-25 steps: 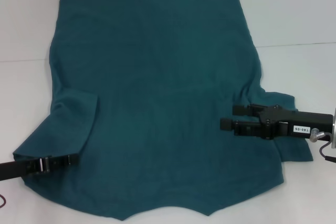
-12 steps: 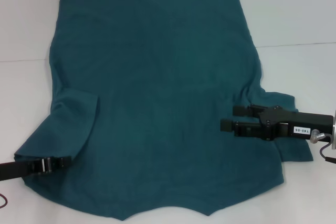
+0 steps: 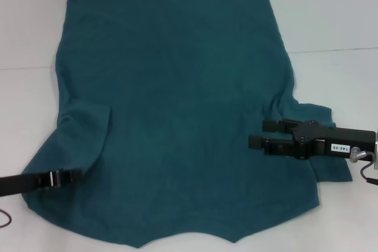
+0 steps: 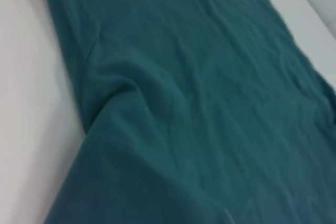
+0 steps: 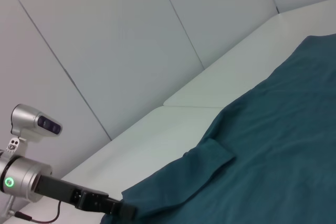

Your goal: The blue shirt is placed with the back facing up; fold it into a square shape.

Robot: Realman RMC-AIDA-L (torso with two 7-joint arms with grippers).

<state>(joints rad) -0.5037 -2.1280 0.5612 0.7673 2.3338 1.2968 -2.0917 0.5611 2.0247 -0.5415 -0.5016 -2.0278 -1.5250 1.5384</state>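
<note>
low at the near left edge of the head view, the left gripper (image 3: 74,175) reaches in slanting down from the robot's left, its thin black arm sloping down from above the white table (image 3: 331,16). its fingers look closed together at the tip and rest on the near-left edge of the blue shirt (image 3: 177,104), but whether cloth is actually pinched between them cannot be told from here. the right wrist view shows this same gripper (image 5: 123,211) from farther off, its dark tip touching the shirt's (image 5: 273,145) edge, with a silver joint and a green light behind it.

moving across, the shirt lies spread over the middle of the table, plain dark teal side up, no lettering showing. its left sleeve is folded inward onto the body as a raised flap just beyond the left gripper; the left wrist view shows that fold as a soft ridge in the cloth (image 4: 199,103). the hem lies at the far side, and the near edge curves in at the centre.

on the right, the right gripper (image 3: 260,133) comes in level from the robot's right, over the shirt near its right sleeve. its two black fingers are parted, one beyond the other, holding nothing.
</note>
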